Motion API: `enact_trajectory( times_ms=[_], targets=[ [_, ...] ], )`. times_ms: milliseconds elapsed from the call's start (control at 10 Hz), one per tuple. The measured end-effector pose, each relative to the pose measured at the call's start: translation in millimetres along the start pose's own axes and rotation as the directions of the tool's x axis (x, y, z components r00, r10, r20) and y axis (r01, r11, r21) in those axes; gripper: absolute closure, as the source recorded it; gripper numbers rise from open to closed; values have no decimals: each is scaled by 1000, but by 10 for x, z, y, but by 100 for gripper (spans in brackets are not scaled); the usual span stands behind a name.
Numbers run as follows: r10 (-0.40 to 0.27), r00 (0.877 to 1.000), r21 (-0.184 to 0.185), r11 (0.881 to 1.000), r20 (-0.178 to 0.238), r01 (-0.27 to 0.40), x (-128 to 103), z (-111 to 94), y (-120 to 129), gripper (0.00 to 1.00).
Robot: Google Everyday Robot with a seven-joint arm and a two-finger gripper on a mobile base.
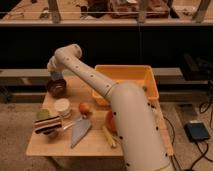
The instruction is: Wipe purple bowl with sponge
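The purple bowl (56, 88) stands at the table's far left, dark maroon with a paler inside. My gripper (55, 74) hangs just above the bowl's far rim, at the end of the white arm that reaches in from the lower right. It is shut on the sponge (56, 76), a small blue-grey block that shows under the fingers, right over the bowl's mouth.
A white cup (62, 107) and an orange fruit (85, 107) sit in front of the bowl. A yellow bin (125, 79) stands at the back right. The orange-red bowl (108, 121) is mostly hidden by the arm. A flat grey-blue pointed piece (80, 131) and a striped stack (46, 123) lie near the front edge.
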Motion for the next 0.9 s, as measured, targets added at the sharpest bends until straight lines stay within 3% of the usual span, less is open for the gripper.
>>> enact_trajectory(
  times_ms=[600, 900],
  targets=[
    [-46, 998, -6, 999, 45, 46, -335, 382, 32, 100],
    [-68, 995, -10, 998, 68, 69, -419, 480, 53, 100]
  ],
)
